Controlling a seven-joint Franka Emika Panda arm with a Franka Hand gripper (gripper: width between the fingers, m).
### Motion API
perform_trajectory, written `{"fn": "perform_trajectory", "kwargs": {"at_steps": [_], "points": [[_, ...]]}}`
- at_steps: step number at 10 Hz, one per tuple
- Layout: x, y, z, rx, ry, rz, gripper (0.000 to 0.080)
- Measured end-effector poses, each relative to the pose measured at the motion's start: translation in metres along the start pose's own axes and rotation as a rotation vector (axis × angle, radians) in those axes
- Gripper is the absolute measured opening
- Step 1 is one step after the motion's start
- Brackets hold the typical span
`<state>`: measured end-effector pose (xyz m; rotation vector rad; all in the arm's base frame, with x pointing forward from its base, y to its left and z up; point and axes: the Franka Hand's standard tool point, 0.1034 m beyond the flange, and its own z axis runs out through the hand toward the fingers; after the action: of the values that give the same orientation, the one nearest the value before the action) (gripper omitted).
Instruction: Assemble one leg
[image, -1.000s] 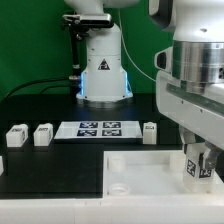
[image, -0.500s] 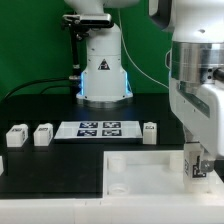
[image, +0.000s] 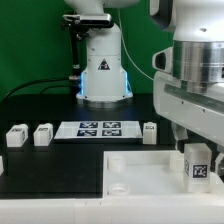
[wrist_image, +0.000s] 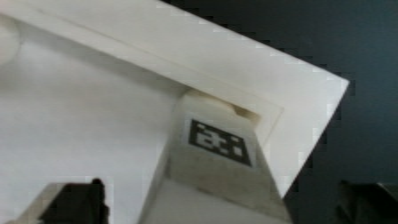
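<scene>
Right now your hand (image: 197, 168) is open around the leg (image: 197, 163), which stands upright at the corner of the tabletop panel (image: 140, 170) on the exterior view's right, its marker tag facing the camera. In the wrist view the leg (wrist_image: 222, 160) sits tight in that corner of the panel (wrist_image: 107, 110), with both fingertips (wrist_image: 75, 200) low at its sides. You appear to be seating or turning the leg into its corner hole, though the hole itself is hidden beneath it. Keep the leg plumb and press straight down along its axis; a tilt would likely bind it or nudge the panel.

Mind the edges: the leg stands right at the panel's raised rim, and past that corner lies only dark bench (image: 50, 170), so a slip outward drops it off the panel. Open room lies toward the panel's middle. The spare legs (image: 150, 132), (image: 43, 134), (image: 16, 137) and the marker board (image: 98, 128) sit well apart, behind the panel.
</scene>
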<state>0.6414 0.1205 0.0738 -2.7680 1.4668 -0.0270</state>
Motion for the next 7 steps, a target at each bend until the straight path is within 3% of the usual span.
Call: {"fn": "perform_trajectory", "kwargs": {"at_steps": [7], "points": [[0.0042,0.0008,0.0005,0.003,0.007,-0.826,0.0649]]}}
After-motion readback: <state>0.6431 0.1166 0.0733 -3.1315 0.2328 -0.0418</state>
